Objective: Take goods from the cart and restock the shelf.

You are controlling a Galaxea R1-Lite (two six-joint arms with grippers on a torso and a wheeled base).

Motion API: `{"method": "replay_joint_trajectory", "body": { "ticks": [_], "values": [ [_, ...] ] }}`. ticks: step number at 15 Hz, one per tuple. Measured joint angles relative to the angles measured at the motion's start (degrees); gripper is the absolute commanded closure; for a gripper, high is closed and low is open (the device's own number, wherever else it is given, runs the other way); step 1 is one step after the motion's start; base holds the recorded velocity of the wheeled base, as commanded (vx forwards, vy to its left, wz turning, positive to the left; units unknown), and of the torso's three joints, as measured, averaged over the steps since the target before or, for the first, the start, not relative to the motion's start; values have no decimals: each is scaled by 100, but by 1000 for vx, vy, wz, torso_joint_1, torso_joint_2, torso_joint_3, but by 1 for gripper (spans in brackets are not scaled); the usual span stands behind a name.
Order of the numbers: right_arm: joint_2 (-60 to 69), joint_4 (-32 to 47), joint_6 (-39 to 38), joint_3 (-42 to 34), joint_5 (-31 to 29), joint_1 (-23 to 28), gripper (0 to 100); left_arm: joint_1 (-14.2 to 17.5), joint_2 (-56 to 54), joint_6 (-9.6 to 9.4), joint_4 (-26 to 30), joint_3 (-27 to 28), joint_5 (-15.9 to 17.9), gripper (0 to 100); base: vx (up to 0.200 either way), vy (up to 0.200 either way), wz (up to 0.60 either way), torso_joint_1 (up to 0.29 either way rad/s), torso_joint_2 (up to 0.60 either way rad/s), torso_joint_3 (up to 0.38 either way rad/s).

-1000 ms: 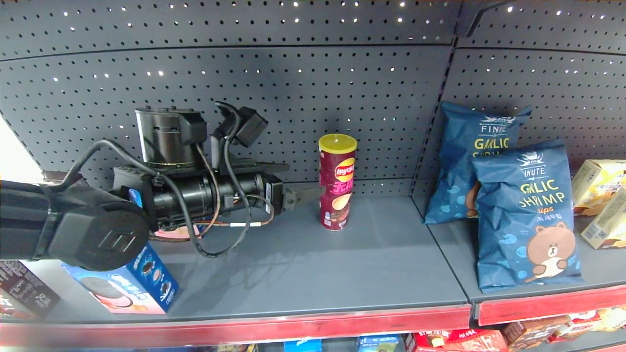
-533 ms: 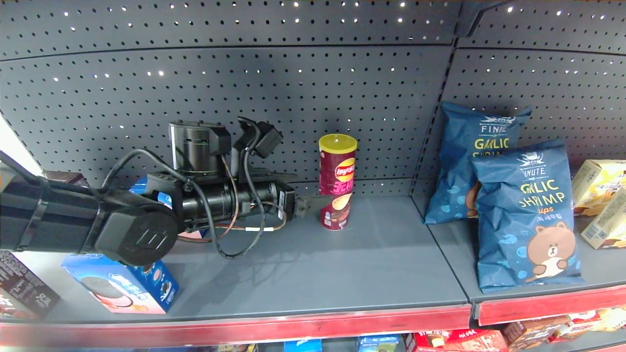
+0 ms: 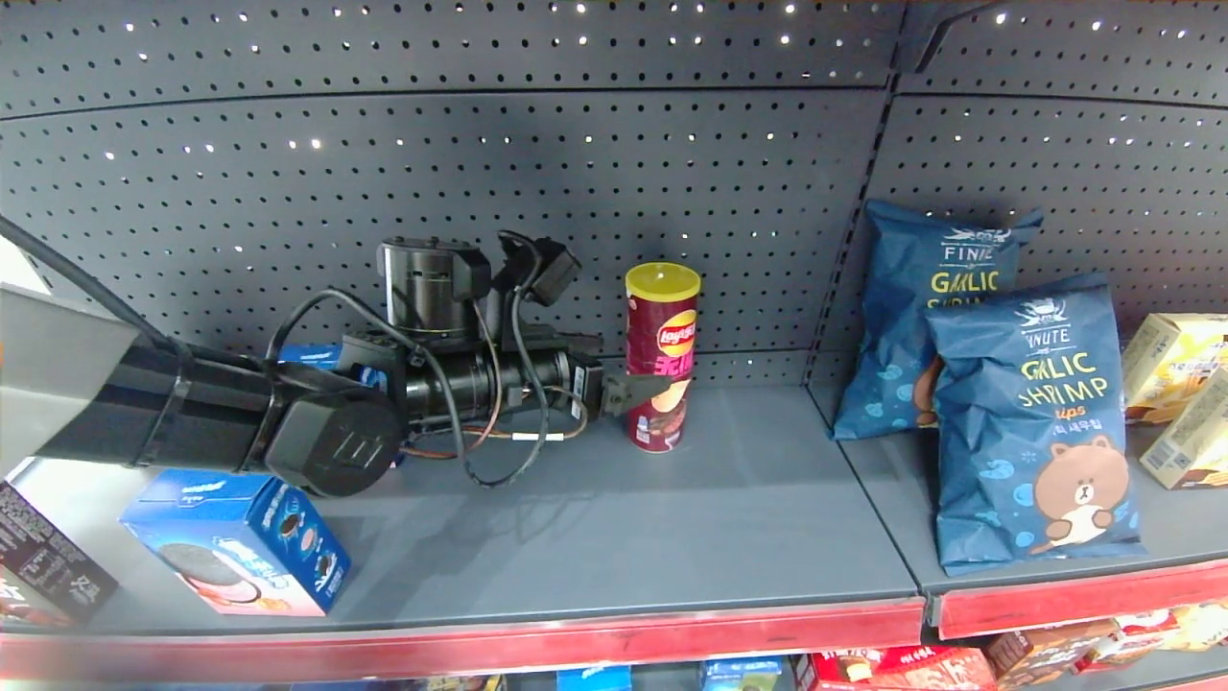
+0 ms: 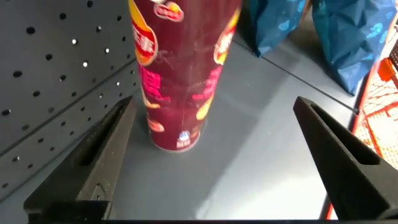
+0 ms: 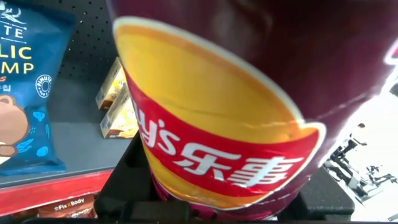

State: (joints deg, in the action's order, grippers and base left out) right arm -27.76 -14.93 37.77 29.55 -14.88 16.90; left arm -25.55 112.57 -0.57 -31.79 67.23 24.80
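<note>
Two cans in play: the left gripper [image 3: 650, 390] has its jaws spread wide with nothing held. The chip can [image 3: 662, 336] stands upright on the shelf [image 3: 672, 518] partway in between them, close to the jaw on the pegboard [image 3: 576, 163] side and well clear of the other. Over at the right gripper [image 5: 214, 208], the jaws sit clamped either side of a second chip can [image 5: 217, 112], pressed right up against them.

maroon chip can [image 5: 236, 106] close in the hand [image 5: 217, 208], blue snack bag [image 5: 25, 93], yellow boxes [image 5: 121, 115] on a shelf [image 5: 81, 146]
</note>
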Motion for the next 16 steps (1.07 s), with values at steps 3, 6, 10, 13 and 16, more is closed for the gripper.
{"method": "replay_joint_trajectory", "body": {
  "ticks": [3,6,10,13,16],
  "values": [
    [6,2,6,-39,2,22,100,-30,196,93,-11,212,-9,0,0,0,0,0,0,0],
    [83,10,99,-138,6,38,100,-94,396,155,-83,407,-30,0,0,0,0,0,0,0],
    [148,11,134,-218,5,38,100,-116,664,291,-118,694,-208,0,0,0,0,0,0,0],
    [191,10,219,-251,5,41,100,-116,859,355,-156,873,-213,0,0,0,0,0,0,0],
    [207,11,272,-279,5,55,100,-116,1113,394,-165,1148,-213,0,0,0,0,0,0,0]
  ]
}}
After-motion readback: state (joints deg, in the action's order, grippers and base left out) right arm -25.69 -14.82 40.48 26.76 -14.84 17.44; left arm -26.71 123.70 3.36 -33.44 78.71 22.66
